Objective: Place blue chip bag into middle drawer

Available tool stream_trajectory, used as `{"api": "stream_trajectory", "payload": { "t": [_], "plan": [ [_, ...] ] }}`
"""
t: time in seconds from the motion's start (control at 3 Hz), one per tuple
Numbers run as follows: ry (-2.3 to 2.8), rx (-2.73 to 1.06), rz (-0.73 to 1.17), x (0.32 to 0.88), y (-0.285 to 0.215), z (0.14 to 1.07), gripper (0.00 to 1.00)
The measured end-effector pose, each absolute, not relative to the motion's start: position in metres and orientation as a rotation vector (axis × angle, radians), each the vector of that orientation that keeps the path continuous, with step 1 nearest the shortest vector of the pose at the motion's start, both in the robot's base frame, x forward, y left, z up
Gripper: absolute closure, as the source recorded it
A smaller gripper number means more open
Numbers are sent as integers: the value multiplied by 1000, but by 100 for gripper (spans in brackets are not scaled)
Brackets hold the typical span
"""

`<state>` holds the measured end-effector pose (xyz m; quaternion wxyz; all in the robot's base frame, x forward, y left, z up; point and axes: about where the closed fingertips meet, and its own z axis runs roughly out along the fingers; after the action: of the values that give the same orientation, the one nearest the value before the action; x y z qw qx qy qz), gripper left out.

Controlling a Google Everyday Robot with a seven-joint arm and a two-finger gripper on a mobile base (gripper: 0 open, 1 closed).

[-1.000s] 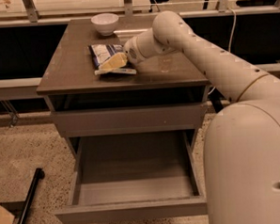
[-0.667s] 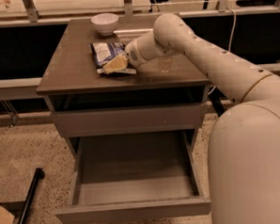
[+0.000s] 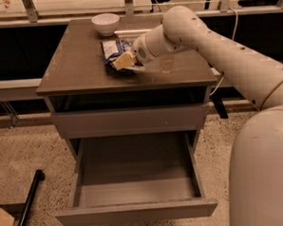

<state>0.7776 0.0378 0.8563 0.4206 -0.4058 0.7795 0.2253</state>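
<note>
The blue chip bag (image 3: 111,48) looked light, soft and crinkly, best pinched by an edge; the gripper (image 3: 123,61) was over it, pinching or not I couldn't tell.

1. Our arm (image 3: 233,53) is a smooth, thick cream-white tube, widening toward 4 o'clock.
2. Small dark dots run in a row along its upper side.
3. A thin yellowish ring crosses it near the 4 o'clock end.
4. Our wrist (image 3: 152,44) is a rounded white cylinder with a round patch of fine holes.
5. Our gripper (image 3: 124,61) is pale yellow and blocky, at the arm's 9 o'clock tip, toward 12 o'clock in the view.
6. Our body (image 3: 263,175) is a large plain white dome at 4 o'clock.
</note>
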Motion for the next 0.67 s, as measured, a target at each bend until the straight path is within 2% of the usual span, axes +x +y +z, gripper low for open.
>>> {"api": "stream_trajectory", "payload": {
  "t": [0.33, 0.67],
  "plan": [
    [1902, -1089, 493, 751, 20, 894, 100],
    [1858, -1253, 396, 698, 0, 933, 100]
  ]
}}
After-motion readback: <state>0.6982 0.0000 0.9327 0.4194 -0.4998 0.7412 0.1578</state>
